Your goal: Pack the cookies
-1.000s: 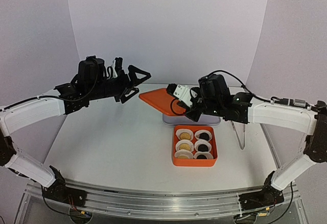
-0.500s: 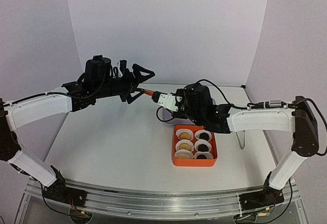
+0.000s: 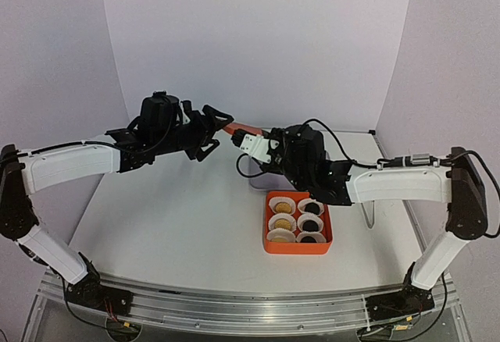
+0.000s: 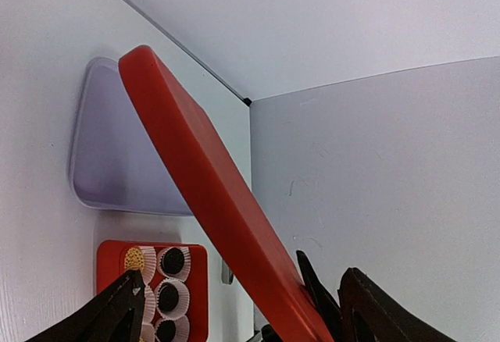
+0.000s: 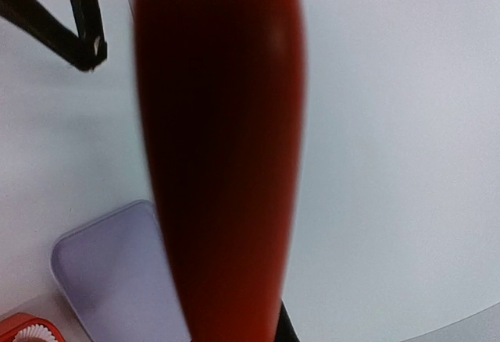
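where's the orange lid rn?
The orange lid is mid-air near the centre of the top view, behind the cookie tray, held in the right hand, with the open left hand just to its left.

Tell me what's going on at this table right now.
The right gripper holds an orange lid up in the air by one end. The left gripper is at the lid's other end with its jaws open on either side, not yet gripping. Below, the orange tray sits on the table with six cookies in white paper cups, uncovered. A pale lilac tray lies behind it.
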### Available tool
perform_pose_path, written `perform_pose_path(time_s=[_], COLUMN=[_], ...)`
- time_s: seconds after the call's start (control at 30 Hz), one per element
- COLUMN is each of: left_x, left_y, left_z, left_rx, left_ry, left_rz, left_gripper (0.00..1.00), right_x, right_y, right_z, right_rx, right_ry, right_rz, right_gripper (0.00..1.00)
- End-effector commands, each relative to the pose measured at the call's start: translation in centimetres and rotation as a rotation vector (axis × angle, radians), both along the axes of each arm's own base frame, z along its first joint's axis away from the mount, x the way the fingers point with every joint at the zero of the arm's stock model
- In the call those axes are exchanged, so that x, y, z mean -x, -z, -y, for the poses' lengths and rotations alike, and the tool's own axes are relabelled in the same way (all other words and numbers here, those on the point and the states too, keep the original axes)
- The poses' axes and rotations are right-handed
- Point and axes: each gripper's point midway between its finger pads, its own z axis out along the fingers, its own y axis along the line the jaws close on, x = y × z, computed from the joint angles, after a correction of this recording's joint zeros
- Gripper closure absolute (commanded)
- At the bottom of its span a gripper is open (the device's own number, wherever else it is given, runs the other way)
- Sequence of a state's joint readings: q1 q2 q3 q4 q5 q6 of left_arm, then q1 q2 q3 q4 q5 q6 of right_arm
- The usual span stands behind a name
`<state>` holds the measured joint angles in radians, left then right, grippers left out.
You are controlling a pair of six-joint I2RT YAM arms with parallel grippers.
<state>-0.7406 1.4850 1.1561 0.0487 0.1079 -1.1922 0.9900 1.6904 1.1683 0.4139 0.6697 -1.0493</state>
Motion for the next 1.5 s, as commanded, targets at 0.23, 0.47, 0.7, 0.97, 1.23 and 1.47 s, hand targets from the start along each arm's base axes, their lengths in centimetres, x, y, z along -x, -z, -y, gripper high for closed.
perform_pose_path(time_s=[0.23, 0.47, 0.7, 0.97, 1.23, 1.47], left_x=[-0.6, -0.2, 0.0, 0.5, 3.3, 8.1], left_y=[0.4, 1.0, 0.9, 0.1, -1.9, -3.8], left_z=[1.9, 2.1, 2.0, 1.6, 1.7, 1.4], left_rx=[0.147, 0.175, 0.179, 0.082, -0.048, 0.017], left_ry=[0.029, 0.047, 0.058, 0.106, 0.321, 0.512], left_rz=[-0.025, -0.047, -0.028, 0.112, 0.354, 0.507], left_gripper=[0.53, 0.89, 0.98, 1.0, 1.0, 1.0], right_x=[0.1, 1.4, 3.3, 11.6, 15.6, 11.1], right_y=[-0.3, 0.7, 1.2, 5.7, 3.0, 1.2], right_z=[-1.4, -1.9, -2.0, -0.5, 1.5, 4.0], right_rx=[-0.05, -0.082, -0.152, -0.3, -0.562, -0.972], right_ry=[0.04, 0.044, 0.05, -0.122, -0.149, -0.057], right_rz=[0.058, 0.031, -0.008, -0.601, -0.99, -1.439], right_gripper=[0.96, 0.89, 0.38, 0.14, 0.11, 0.11])
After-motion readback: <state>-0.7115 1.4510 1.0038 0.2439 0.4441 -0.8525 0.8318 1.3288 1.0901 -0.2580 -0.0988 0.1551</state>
